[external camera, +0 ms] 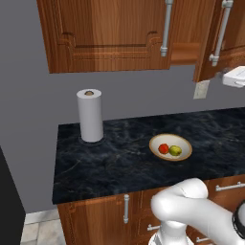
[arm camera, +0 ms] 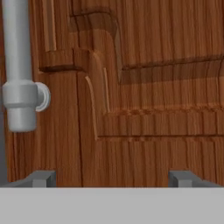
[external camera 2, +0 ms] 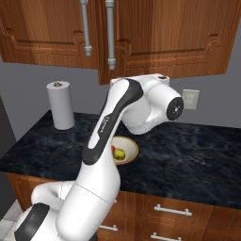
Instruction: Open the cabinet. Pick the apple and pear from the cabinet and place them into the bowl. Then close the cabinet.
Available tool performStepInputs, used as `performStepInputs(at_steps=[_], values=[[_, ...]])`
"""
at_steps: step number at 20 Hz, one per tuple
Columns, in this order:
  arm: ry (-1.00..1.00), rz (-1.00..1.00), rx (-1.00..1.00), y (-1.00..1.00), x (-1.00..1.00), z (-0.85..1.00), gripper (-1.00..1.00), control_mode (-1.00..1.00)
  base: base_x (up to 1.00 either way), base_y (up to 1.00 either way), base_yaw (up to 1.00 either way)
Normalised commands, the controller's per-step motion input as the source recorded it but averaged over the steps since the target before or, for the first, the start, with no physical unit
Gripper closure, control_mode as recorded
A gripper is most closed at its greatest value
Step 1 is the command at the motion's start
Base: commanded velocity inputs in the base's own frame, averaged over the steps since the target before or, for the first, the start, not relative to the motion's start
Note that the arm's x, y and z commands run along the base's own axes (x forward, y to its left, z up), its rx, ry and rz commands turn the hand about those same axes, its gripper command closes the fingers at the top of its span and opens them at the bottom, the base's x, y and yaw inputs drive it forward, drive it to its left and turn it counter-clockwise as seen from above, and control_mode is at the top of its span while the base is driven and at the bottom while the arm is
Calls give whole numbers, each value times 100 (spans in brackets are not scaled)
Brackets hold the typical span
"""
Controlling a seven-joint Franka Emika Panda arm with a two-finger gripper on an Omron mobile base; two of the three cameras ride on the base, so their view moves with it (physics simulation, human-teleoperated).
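Jaws spread wide, empty, facing cabinet (arm camera: 144,87) door panel beside its silver bar handle (arm camera: 17,65). Apple (external camera: 163,149) and pear (external camera: 175,150) rest in bowl (external camera: 184,142) on bench (external camera: 95,158).

Glossy white rounded arm (external camera 2: 101,155) with dark joint bands

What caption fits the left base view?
Apple and pear in the bowl; right cabinet door ajar.
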Motion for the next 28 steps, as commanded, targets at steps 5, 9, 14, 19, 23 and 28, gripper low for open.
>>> performStepInputs(at_steps=[5,9,14,19,23,28], values=[[-12,-4,0,66,6,27,-100,-100,0,0,0],[-5,-6,2,97,22,71,-100,-100,0,0,0],[-1,-8,4,100,75,37,-100,-100,0,0,0],[5,-11,4,99,100,0,-100,-100,0,0,0],[18,-14,8,90,100,-24,-100,-100,0,0,0],[14,-10,3,66,100,-46,-100,-100,0,0,0]])
